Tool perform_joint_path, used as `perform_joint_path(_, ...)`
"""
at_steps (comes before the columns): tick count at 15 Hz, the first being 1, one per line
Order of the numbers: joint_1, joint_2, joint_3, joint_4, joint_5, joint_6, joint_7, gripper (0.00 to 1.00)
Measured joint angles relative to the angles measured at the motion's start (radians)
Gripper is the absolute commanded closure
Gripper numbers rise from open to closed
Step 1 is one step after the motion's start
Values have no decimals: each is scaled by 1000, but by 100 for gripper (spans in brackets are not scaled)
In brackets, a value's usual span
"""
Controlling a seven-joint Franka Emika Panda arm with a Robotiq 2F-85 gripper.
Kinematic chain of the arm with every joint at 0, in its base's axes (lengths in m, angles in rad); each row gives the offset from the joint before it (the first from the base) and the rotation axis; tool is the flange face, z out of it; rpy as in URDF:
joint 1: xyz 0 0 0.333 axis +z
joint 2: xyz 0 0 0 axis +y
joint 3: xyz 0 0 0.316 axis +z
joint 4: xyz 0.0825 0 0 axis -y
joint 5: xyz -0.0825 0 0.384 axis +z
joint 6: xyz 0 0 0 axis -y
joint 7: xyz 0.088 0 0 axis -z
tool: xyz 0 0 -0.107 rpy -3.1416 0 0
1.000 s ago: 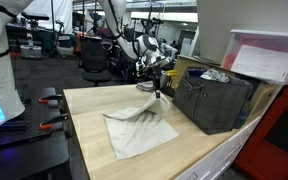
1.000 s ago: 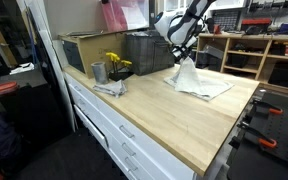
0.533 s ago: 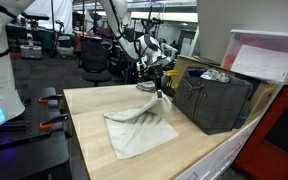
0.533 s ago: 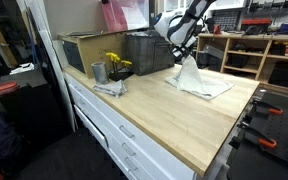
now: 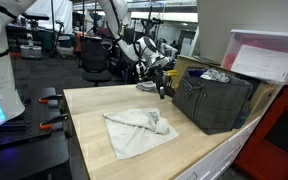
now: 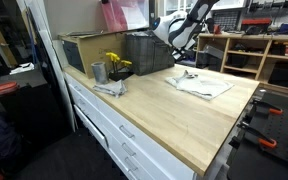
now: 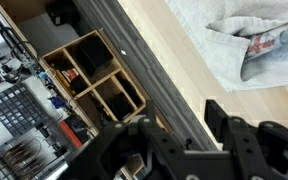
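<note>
we see the gripper (image 5: 162,88) hanging above the far edge of the worktop (image 5: 92,108), just over a pale cloth (image 5: 139,128). in the wrist view its two dark fingers (image 7: 234,135) stand apart with bare wood showing between them, and nothing is clamped there. the cloth lies on the worktop, mostly flat, with a crumpled ridge along the side nearest the gripper. it is not touching the gripper in either exterior view (image 6: 202,83). in the wrist view the cloth (image 7: 249,40) sits in the upper right corner, one fold bunched and showing a patch of darker colour.

beside the cloth, at the back of the worktop, stands a dark bin (image 5: 219,100) with solid walls. it is near the cloth but apart from it. a clear box with pink-red contents (image 5: 269,58) rests higher up behind the bin. in an exterior view a metal cup (image 6: 98,72) stands by the bin on the worktop with something yellow (image 6: 116,63) next to it. both are well apart from the cloth. a wooden shelf (image 7: 94,80) with square compartments shows beyond the worktop's edge in the wrist view.
</note>
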Motion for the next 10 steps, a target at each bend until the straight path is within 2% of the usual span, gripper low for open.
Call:
perform_joint_path(2,-3,0,20,-7,-15,0,9,2)
perform_joint_path(3,-6,0,36,-14,-15,0,10,0)
perform_joint_path(6,-17,-10,107,-52,13,8,10,0)
perform_joint_path(10,-43,-50,196,-126,158,70,0,0)
